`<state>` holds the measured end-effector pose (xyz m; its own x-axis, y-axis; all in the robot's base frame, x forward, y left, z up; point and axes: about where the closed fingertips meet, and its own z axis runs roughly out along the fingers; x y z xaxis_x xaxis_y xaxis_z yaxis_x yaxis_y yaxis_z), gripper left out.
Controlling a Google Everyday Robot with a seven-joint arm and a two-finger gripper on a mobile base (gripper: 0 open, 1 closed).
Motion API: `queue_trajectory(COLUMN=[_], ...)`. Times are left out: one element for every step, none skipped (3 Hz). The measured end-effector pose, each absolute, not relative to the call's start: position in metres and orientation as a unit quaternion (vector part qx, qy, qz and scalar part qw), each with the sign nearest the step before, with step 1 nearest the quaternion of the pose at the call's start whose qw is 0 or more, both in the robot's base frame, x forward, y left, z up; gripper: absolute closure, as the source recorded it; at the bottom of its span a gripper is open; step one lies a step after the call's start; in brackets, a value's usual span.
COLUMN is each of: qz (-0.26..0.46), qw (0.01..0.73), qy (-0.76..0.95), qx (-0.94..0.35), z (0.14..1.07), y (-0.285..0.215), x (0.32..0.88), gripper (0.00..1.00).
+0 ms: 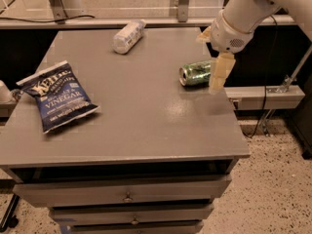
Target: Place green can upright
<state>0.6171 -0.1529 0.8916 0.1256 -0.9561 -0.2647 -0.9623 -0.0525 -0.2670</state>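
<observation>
- camera view: the green can (194,75) lies on its side near the right edge of the table (126,130), its silver top turned toward the chip bag (58,95) and its long axis running roughly left to right.
- the claw (210,55) hangs just above the can's closed end; one pale finger (217,73) overlaps that end, and we cannot tell whether it touches.
- its two fingers stand well apart, so we read the claw as wide and holding nothing.
- the white bottle (128,35) lies well behind the can.
- we judge the can sits just below the claw, so the claw must straddle the can's body before tipping it up.
</observation>
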Motion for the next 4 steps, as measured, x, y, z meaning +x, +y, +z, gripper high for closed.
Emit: queue_trajectory(qz=[0.010, 0.012, 0.014, 0.019], qw=[0.176, 0.161, 0.149, 0.136], qy=[0.650, 0.644, 0.643, 0.651], qx=[-0.739, -0.748, -0.751, -0.746], z=[0.876, 0.862, 0.852, 0.841], y=[-0.141, -0.139, -0.138, -0.140], x=[0.637, 0.647, 0.652, 0.651], gripper=[0.00, 0.00, 0.15, 0.38])
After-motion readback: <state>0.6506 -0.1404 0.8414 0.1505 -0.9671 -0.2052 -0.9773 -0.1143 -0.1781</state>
